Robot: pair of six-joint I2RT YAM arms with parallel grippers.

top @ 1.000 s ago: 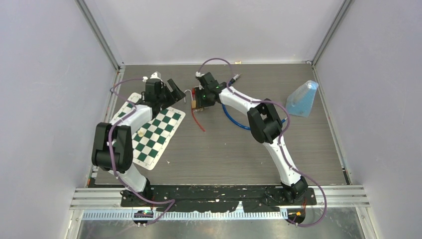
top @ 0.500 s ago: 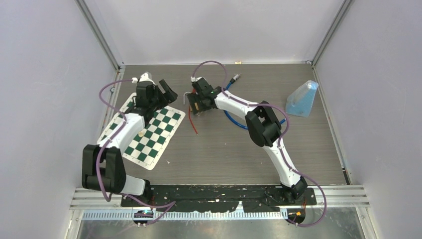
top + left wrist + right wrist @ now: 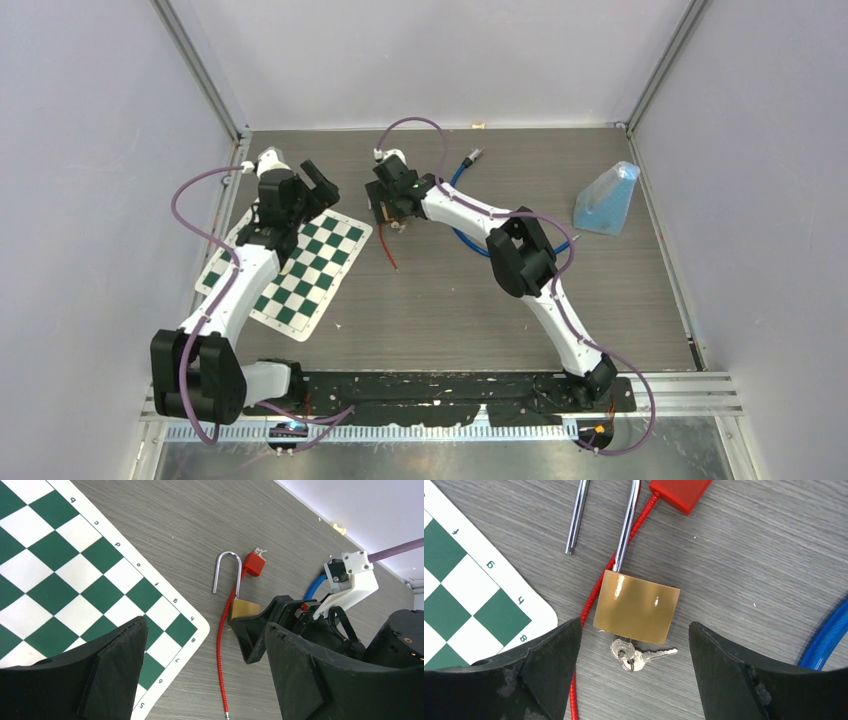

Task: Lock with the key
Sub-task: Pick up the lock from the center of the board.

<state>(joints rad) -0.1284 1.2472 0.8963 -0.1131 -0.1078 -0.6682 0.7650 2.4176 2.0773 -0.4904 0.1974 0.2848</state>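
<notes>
Both of your arms are bolted at the near edge of the worktop (image 3: pixel 450 320). Your left arm (image 3: pixel 235 288) folds at a raised elbow beside its base, then runs forward over the checkered mat (image 3: pixel 300 270). Its wrist is turned so the left end effector (image 3: pixel 322 188) faces the padlock (image 3: pixel 636 607) from the padlock's left. That end effector is released, jaws spread wide with nothing between them, and it stops short of the padlock.

Your right arm (image 3: pixel 560 318) climbs from its base and bends at a raised elbow to the right of the padlock. From there it stretches leftward and away to end above the padlock. The right end effector (image 3: pixel 634 624) is released too. Its fingers (image 3: pixel 549 665) straddle the brass body from above, one on each side, gripping nothing.

The padlock lies flat on the worktop, its shackle (image 3: pixel 626 530) sprung, one leg free of the body. The keys (image 3: pixel 631 656) sit against the base of the body; you cannot tell whether one is in the keyway. A red cable (image 3: pixel 218 665) slips under the shackle and runs along the padlock's left side, past the mat's corner. It ends at a red block (image 3: pixel 254 563) just beyond the shackle.

A blue cable (image 3: pixel 312 586) lies right of the padlock, and a blue translucent bag (image 3: pixel 607 200) stands well to its right. Beyond the padlock, pale walls (image 3: pixel 430 60) close off the cell.
</notes>
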